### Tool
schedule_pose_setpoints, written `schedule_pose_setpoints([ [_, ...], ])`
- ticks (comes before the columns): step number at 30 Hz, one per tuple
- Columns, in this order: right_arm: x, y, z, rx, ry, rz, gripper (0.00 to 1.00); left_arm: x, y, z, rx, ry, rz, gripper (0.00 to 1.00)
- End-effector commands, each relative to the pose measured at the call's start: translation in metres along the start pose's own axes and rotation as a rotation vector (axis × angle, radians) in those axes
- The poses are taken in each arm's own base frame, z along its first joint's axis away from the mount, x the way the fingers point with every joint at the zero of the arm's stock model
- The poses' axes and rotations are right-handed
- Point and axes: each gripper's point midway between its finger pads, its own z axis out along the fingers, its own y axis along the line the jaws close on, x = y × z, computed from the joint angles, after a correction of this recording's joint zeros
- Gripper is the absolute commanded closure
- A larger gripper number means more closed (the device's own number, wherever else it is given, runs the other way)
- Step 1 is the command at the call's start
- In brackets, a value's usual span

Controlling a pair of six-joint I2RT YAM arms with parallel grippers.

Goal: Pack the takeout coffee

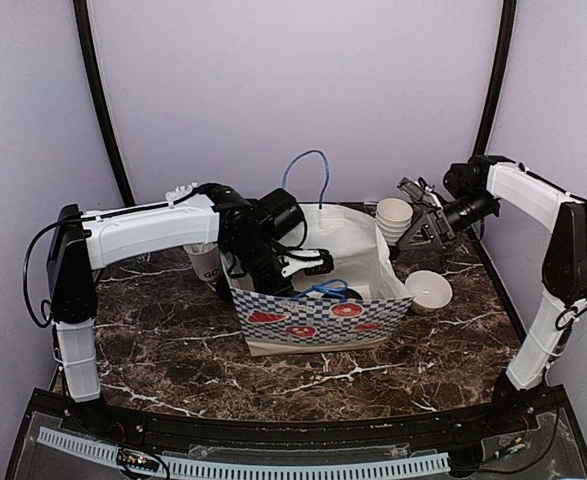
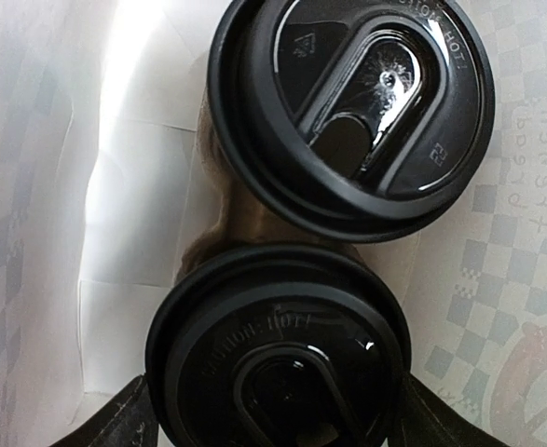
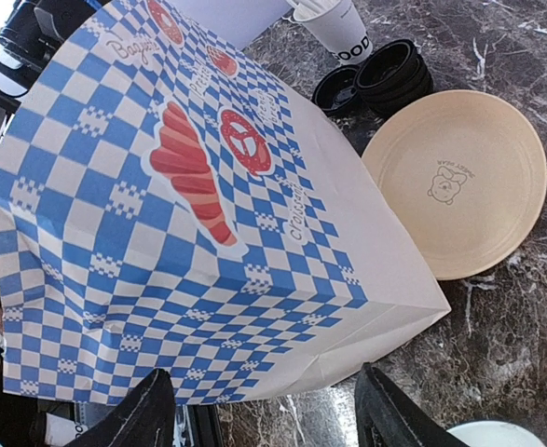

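Left wrist, what do you see? (ops)

Two lidded coffee cups, upright inside the paper bag (image 2: 31, 233). The near cup (image 2: 278, 345) sits between the fingers of my left end effector (image 2: 278, 424), and the far cup (image 2: 352, 102) is just beside it. The fingers flank the lid rim. I can't tell whether I'm clamped or loose. (me)

Risks? (ops)

Three, by my guess. If a finger hooks under that rim on the way up, the lid pops and coffee spills in the bag. If I drift right, the near cup knocks the far cup over. In the top view the blue handle (image 1: 325, 290) lies right by my wrist; if I snag it, the bag drags across the tabletop (image 1: 173, 350). My right end effector (image 3: 264, 396) hangs outside the bag with its fingers apart and empty, so nothing steadies the bag. (me)
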Motion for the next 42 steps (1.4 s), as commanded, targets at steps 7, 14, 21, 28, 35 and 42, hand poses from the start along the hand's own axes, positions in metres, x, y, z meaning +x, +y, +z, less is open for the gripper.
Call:
schedule_pose_setpoints([
  [7, 0.001, 0.011, -0.007, -0.001, 0.006, -0.012, 0.33, 0.016, -0.038, 0.000, 0.230, 0.006, -0.096, 0.75],
  [14, 0.000, 0.013, -0.007, -0.005, 0.000, -0.010, 0.33, 0.017, -0.012, -0.003, -0.030, 0.020, -0.024, 0.73],
  [21, 0.001, 0.013, -0.006, -0.014, -0.004, -0.001, 0.34, 0.007, -0.031, 0.016, -0.137, -0.004, 0.062, 0.71],
  [28, 0.001, 0.014, -0.006, -0.016, -0.005, -0.001, 0.33, 0.009, -0.034, 0.027, -0.171, 0.000, 0.078, 0.72],
  [35, 0.002, 0.017, -0.007, -0.020, -0.010, -0.007, 0.33, 0.005, -0.038, 0.009, -0.171, -0.017, 0.088, 0.56],
  [42, 0.002, 0.020, -0.007, -0.021, -0.014, -0.019, 0.32, -0.005, -0.052, -0.013, -0.111, -0.052, 0.096, 0.29],
])
